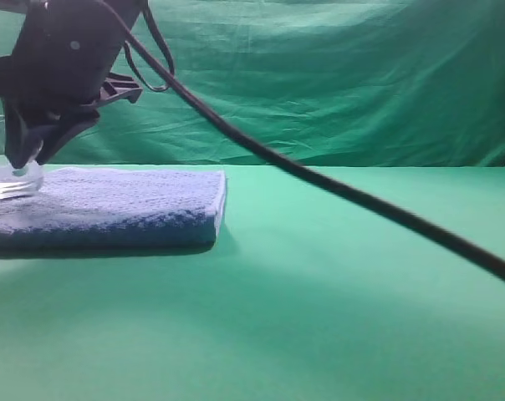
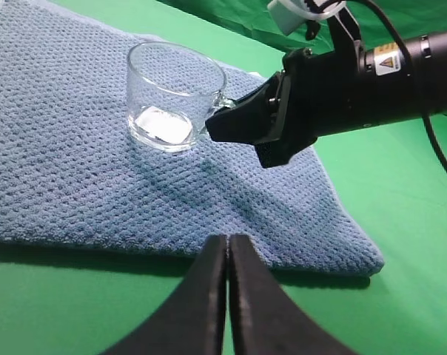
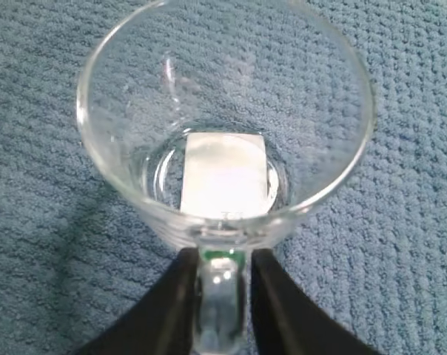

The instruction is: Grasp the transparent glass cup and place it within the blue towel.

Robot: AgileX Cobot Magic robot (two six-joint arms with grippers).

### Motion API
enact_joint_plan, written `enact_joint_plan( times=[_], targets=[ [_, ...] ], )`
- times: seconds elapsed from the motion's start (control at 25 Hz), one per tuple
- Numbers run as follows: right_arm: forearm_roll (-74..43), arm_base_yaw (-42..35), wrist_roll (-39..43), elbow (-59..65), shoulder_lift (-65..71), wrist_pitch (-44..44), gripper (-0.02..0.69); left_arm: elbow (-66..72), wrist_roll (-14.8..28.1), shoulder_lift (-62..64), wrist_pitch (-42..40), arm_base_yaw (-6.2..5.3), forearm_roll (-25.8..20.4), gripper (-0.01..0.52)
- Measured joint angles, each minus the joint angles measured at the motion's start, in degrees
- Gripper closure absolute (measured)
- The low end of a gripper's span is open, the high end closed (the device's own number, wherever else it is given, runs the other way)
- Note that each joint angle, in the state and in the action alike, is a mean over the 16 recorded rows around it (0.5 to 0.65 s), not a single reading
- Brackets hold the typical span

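Glass cup point(image 3: 223, 140) stands upright on the blue towel point(image 3: 401, 89), rigid, slick and breakable, its loop handle between the right gripper's point(image 3: 222, 296) 2 fingers, seemingly parted just off it, the best hold.

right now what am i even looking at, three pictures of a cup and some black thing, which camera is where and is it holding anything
This is a two-armed robot working over a green cloth. The side view is a fixed outside camera; the other two cameras sit on the arms' wrists, so each looks past its own pincer.

The glass cup stands upright on the blue towel, which lies on the green surface.

The left wrist view shows the left pincer at the bottom, fingers pressed together, empty, off the towel's edge. Beyond it is the right arm, its right pincer reaching to the cup.

The right wrist view looks straight down into the cup. The two black fingers stand on either side of the cup's handle. Whether they are squeezing it or have let go, I cannot tell.
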Motion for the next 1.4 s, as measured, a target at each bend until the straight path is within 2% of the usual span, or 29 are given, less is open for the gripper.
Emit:
enact_joint_plan(
  times=[0.16,0.28,0.44,0.76,0.88,1.08,1.4],
  targets=[
    [0.0,-1.0,0.5,0.0,-4.4,3.7,0.166,0.0,0.0,0.0,0.0,0.0,0.0,0.514],
    [0.1,-2.0,1.5,-0.1,-8.4,7.7,0.193,0.0,0.0,0.0,0.0,0.0,0.0,0.514],
    [0.1,-3.9,3.3,-0.2,-13.3,14.3,0.301,0.0,0.0,0.0,0.0,0.0,0.0,0.514],
    [0.1,-9.0,7.5,1.1,-21.6,26.3,0.565,0.0,0.0,0.0,0.0,0.0,0.0,0.514],
    [0.1,-10.9,8.4,2.9,-24.8,29.2,0.635,0.0,0.0,0.0,0.0,0.0,0.0,0.514],
    [0.2,-13.3,8.8,8.3,-31.0,31.8,0.665,0.0,0.0,0.0,0.0,0.0,0.0,0.514],
    [0.1,-14.6,8.3,21.2,-42.5,32.1,0.665,0.0,0.0,0.0,0.0,0.0,0.0,0.514]
  ],
)
